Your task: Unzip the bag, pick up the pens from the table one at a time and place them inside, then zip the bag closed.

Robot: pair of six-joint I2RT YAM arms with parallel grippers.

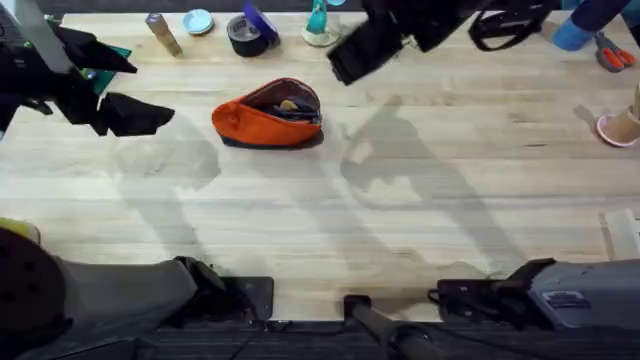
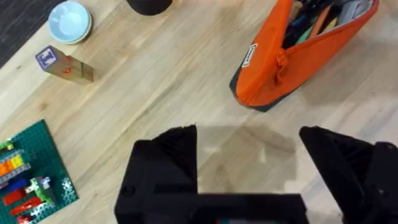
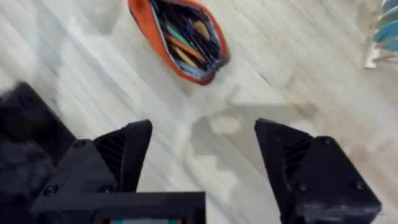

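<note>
The orange bag (image 1: 262, 122) lies on the table (image 1: 320, 220) at the back centre. Its zipper is open and its dark lining shows. Inside the bag (image 3: 144, 18) lie several thin stick items, some dark, some orange or green; I cannot tell the pens apart among them. My left gripper (image 1: 130, 88) hovers to the left of the bag (image 2: 273, 74), open, with nothing between its black fingers (image 2: 166, 163). My right gripper (image 1: 345, 60) hangs raised behind and to the right of the bag. It is open and empty too, with bare wood between its fingers (image 3: 124, 155).
Along the far edge stand a wooden block (image 1: 163, 33), a pale blue lid (image 1: 198, 21), a black tape roll (image 1: 247, 35) and a teal object (image 1: 318, 22). Red scissors (image 1: 612, 52) lie at the far right, and a green brick plate (image 2: 31, 180) sits at the far left.
</note>
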